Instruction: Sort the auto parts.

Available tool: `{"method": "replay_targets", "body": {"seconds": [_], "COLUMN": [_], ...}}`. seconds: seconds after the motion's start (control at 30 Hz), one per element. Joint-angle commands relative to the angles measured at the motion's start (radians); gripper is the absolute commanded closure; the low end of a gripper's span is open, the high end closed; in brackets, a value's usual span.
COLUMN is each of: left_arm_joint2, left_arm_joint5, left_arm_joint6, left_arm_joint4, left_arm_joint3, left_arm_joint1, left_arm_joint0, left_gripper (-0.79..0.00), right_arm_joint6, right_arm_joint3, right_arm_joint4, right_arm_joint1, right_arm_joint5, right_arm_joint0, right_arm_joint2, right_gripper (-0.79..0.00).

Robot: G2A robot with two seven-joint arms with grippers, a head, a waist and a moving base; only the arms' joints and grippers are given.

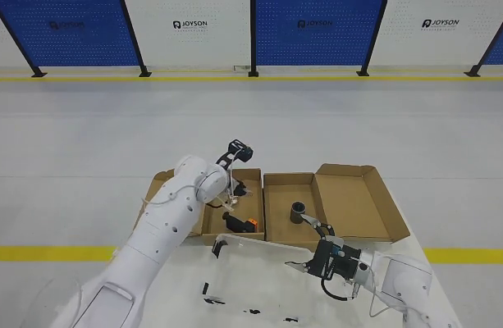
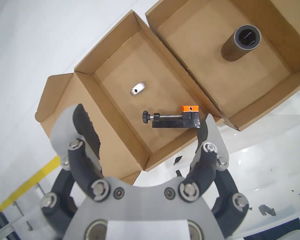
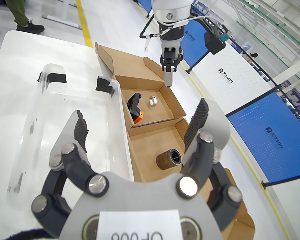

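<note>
Left end effector: jaws spread, gripping nothing; it hangs above the left box, seemingly placed to reach into it.
Right end effector: jaws spread, gripping nothing, over the table by the tray.
Left box: one black-and-orange clamp and one silver ring, lying apart.
Right box: one dark cylinder, alone, likely kept separate by kind.
Count: two boxes touching side by side, three parts, one clear tray.
</note>
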State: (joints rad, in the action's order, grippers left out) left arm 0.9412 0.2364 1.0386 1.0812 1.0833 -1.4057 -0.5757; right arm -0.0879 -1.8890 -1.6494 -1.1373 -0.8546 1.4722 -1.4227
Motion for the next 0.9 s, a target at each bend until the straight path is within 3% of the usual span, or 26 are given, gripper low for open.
{"method": "replay_targets", "body": {"seconds": [0.0,0.17,0.3,0.43,0.53,0.87], "left_arm_joint2": [0.062,0.267,0.399,0.493,0.550,0.558], "left_arm_joint5": [0.036,0.142,0.201,0.248,0.287,0.301], "left_arm_joint6": [-0.021,-0.107,-0.179,-0.270,-0.360,-0.379], "left_arm_joint4": [-0.009,-0.040,-0.022,-0.026,-0.061,-0.082], "left_arm_joint3": [0.107,0.399,0.612,0.749,0.792,0.792], "left_arm_joint1": [0.025,0.088,0.123,0.142,0.151,0.152], "left_arm_joint0": [-0.077,-0.326,-0.531,-0.692,-0.786,-0.804], "left_gripper": [-0.785,-0.785,-0.785,-0.785,-0.785,-0.785], "right_arm_joint6": [0.000,0.000,0.000,0.000,0.000,0.000], "right_arm_joint3": [0.000,0.000,0.000,0.000,0.000,0.000], "right_arm_joint4": [0.000,0.000,0.000,0.000,0.000,0.000], "right_arm_joint1": [0.000,0.000,0.000,0.000,0.000,0.000], "right_arm_joint5": [0.000,0.000,0.000,0.000,0.000,0.000], "right_arm_joint0": [0.000,0.000,0.000,0.000,0.000,0.000], "right_arm_joint2": [0.000,0.000,0.000,0.000,0.000,0.000], "right_gripper": [-0.785,-0.785,-0.785,-0.785,-0.785,-0.784]}}
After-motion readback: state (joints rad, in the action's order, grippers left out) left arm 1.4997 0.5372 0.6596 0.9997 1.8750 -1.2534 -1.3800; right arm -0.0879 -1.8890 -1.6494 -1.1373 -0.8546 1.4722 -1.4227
